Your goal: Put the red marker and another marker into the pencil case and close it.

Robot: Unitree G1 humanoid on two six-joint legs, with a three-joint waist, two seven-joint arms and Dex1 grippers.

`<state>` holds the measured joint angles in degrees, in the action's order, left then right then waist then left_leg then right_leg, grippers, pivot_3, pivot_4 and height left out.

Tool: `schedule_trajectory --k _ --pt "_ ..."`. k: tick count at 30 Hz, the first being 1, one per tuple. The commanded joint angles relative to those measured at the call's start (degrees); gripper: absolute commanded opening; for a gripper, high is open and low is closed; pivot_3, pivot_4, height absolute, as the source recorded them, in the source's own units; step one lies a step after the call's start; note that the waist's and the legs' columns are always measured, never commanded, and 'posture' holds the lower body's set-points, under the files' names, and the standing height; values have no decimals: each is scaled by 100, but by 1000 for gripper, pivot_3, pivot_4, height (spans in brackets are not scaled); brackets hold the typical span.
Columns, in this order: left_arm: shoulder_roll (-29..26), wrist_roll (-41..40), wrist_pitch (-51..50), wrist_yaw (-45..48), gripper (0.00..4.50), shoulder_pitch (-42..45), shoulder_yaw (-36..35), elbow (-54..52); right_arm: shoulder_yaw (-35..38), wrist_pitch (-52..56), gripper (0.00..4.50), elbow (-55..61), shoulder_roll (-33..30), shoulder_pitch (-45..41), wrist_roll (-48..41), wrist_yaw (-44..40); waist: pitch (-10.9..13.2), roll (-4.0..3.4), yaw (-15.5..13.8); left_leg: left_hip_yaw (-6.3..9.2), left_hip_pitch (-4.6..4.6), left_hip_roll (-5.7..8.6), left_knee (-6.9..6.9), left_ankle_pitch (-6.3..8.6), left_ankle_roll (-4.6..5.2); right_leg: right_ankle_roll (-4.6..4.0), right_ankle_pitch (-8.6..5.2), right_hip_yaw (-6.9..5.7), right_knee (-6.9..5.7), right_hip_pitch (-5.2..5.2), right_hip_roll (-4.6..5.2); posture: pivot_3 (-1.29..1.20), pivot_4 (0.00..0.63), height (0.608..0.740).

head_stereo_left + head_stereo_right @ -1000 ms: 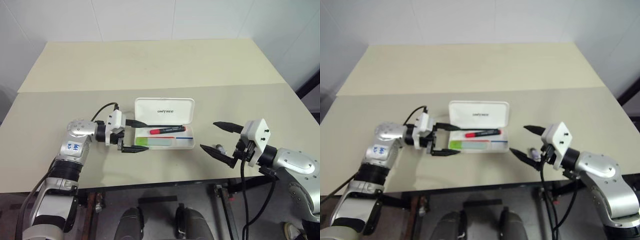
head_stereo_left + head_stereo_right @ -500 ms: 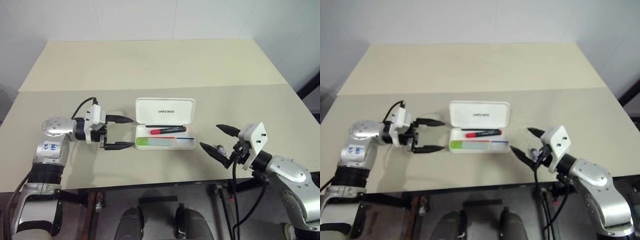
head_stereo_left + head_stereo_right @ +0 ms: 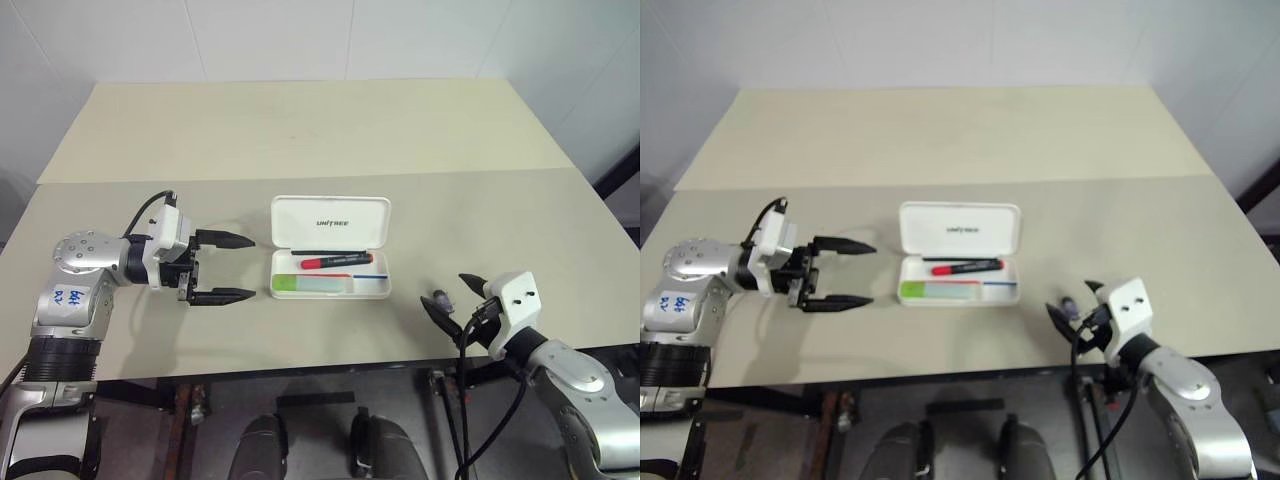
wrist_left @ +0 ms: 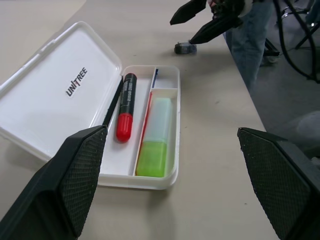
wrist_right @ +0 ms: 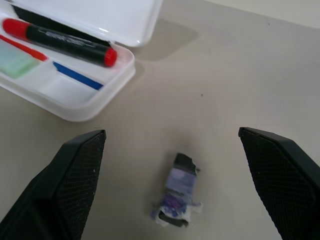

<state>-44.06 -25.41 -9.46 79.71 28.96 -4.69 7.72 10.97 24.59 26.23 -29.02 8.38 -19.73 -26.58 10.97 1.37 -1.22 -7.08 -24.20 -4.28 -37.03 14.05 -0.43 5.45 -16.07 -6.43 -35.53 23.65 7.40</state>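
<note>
Pencil case (image 3: 330, 258) centre frame on bench (image 3: 300, 130), lid up; red marker (image 3: 336, 261) and mint-green marker (image 3: 312, 284) inside, long axes left-right. Left gripper (image 3: 228, 268) spread wide, empty, just left of case, nearer. Right gripper (image 3: 455, 302) spread, empty, lower right.

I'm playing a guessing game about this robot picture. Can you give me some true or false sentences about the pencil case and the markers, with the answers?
1. The pencil case is open. True.
2. The red marker lies on the table outside the case. False: it lies inside the case.
3. The green marker lies inside the case. True.
4. The left gripper is holding the green marker. False: it is open and empty, beside the case.
5. A small purple stub lies on the table near the right gripper. True.
</note>
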Motion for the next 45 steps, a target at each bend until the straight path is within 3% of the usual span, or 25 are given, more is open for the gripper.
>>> schedule_trajectory --k 1,7,9,11,20,25,32,38,45 --pt "-142 -165 -61 -14 4471 65 -189 -284 39 -197 4500 -259 204 73 229 276 0 0 3 0 0 0 0 0 0 0 0 0 1 0 0 0 150 740" --pt "-174 -207 -147 -24 4471 52 -230 -401 -185 -185 4500 -337 300 50 400 281 0 0 20 0 1 -2 0 0 -1 0 0 1 0 0 -2 0 150 740" --pt "-175 -210 -181 -27 4500 39 -245 -443 -194 -209 4118 -389 331 47 434 280 0 0 47 0 1 -2 0 1 -1 0 0 1 0 0 -2 0 150 740" --pt "-187 -221 -207 -36 4500 32 -258 -475 -202 -186 3672 -374 356 18 424 283 0 0 61 -1 2 -3 1 1 -1 0 -1 2 -1 0 -2 0 150 740" --pt "-185 -238 -177 -101 4500 -24 -267 -521 -360 -245 405 -388 348 -237 458 196 0 0 131 0 1 -2 1 0 -1 1 0 2 -1 0 -2 0 150 740" --pt "-173 -209 -152 -210 4500 -88 -275 -579 -500 -582 380 -565 87 -608 340 -467 0 0 144 -2 1 -2 0 0 -1 1 0 3 -1 0 -2 0 150 740" --pt "-127 -226 -174 -350 4500 -283 -278 -749 -947 -1711 380 -2288 -877 -2456 249 -2829 1 -1 185 -9 7 -3 -3 -1 1 4 2 11 -3 0 -5 0 150 740" --pt "-98 -258 -246 -529 4500 -445 -276 -988 -1501 -2373 380 -3464 -755 -3526 425 -3923 0 -1 143 -7 3 -31 -3 3 -20 -2 -10 14 -4 2 -42 0 150 740" --pt "-77 -301 -363 -782 4500 -634 -328 -1286 -1927 -2837 380 -4381 -406 -4164 699 -4406 0 -1 150 -17 4 -35 -9 3 -29 -1 -9 25 -4 4 -47 0 150 740"
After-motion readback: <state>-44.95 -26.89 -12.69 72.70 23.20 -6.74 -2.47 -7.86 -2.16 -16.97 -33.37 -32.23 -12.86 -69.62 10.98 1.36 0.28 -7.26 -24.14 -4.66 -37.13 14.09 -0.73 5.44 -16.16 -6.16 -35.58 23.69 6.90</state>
